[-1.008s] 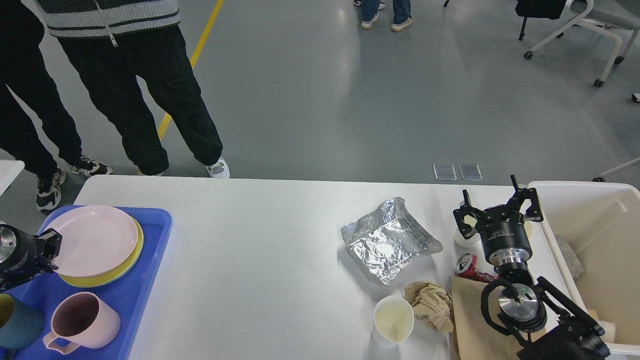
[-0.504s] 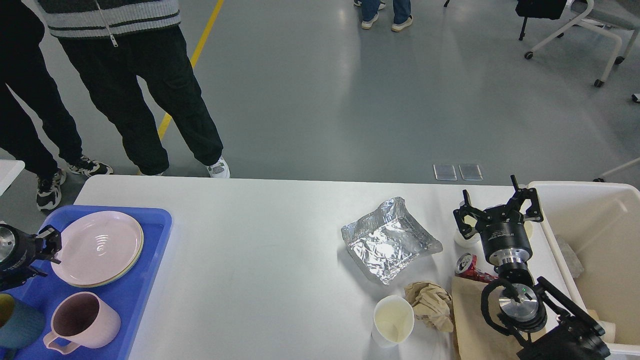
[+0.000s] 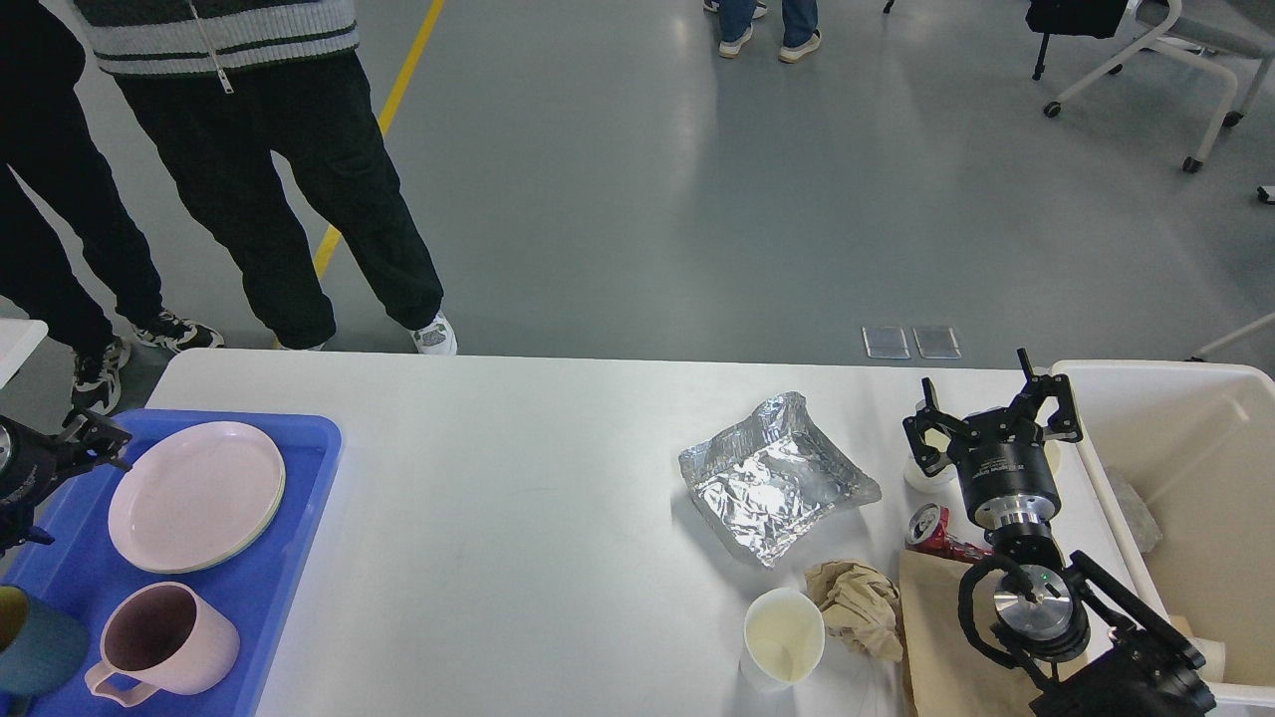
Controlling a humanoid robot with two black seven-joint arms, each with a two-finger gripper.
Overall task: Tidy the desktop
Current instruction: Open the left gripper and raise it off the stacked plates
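The white desktop (image 3: 498, 478) carries litter on its right side: a crumpled foil tray (image 3: 777, 478), a crushed red can (image 3: 931, 528), a ball of brown paper (image 3: 857, 602), a white paper cup (image 3: 784, 637) and a brown paper bag (image 3: 941, 647). My right gripper (image 3: 991, 413) is open and empty, over a small white cup (image 3: 924, 476) beside the bin. My left gripper (image 3: 75, 448) is open and empty at the blue tray's left edge, just left of the pink plate (image 3: 194, 493).
The blue tray (image 3: 299, 438) at front left holds the stacked plates, a pink mug (image 3: 164, 637) and a teal cup (image 3: 35, 647). A cream-white bin (image 3: 1195, 468) stands at the right edge. Two people (image 3: 269, 169) stand at the far left edge.
The pink plate, tilted in my left gripper a second ago, now lies flat on the stack. The left gripper has let go and risen slightly. The right arm has not moved.
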